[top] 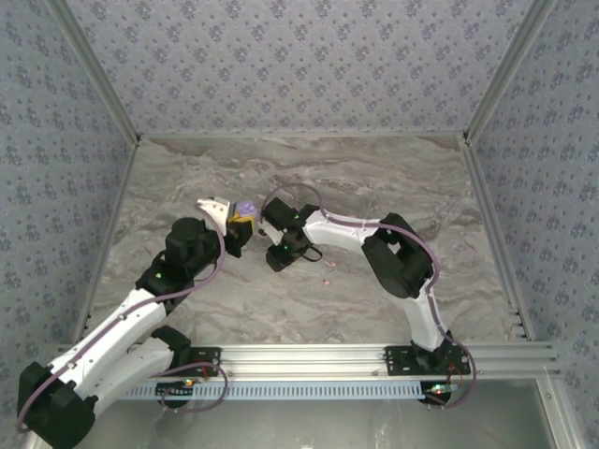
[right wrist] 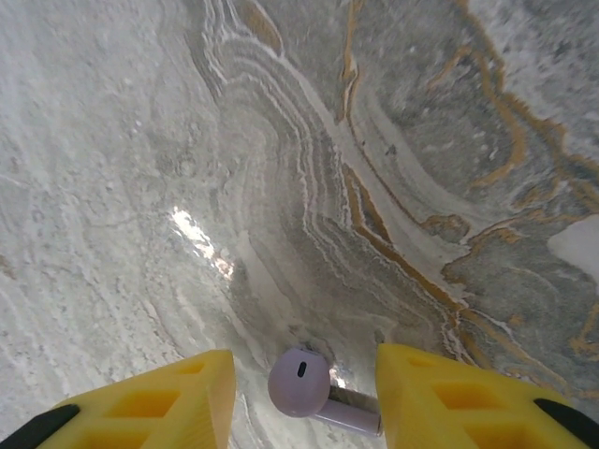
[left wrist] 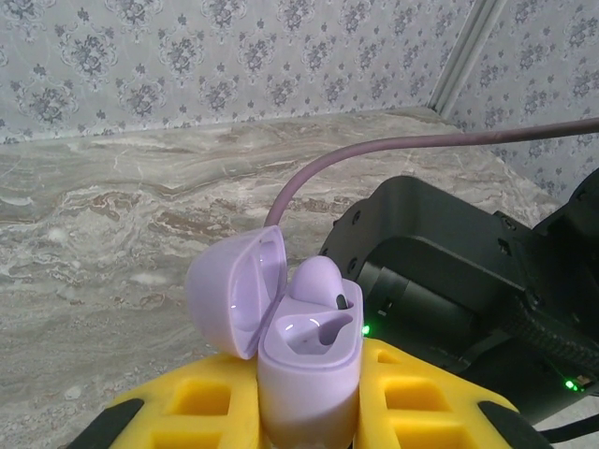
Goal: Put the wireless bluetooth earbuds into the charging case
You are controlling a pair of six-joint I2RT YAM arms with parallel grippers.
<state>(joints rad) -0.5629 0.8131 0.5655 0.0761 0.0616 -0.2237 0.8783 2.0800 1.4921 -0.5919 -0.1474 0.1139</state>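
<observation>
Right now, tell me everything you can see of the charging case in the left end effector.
The charging case is a rounded lilac shell of smooth, glossy-looking plastic. Its hinged lid stands open, swung to one side. It is upright, clamped between the yellow fingers of the left end effector, off the table. One lilac earbud sits in it; the well beside it looks empty.

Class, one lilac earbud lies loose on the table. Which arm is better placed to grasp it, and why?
Right: its end effector straddles the loose earbud, jaws open; the left end effector is shut on the open charging case.
</observation>
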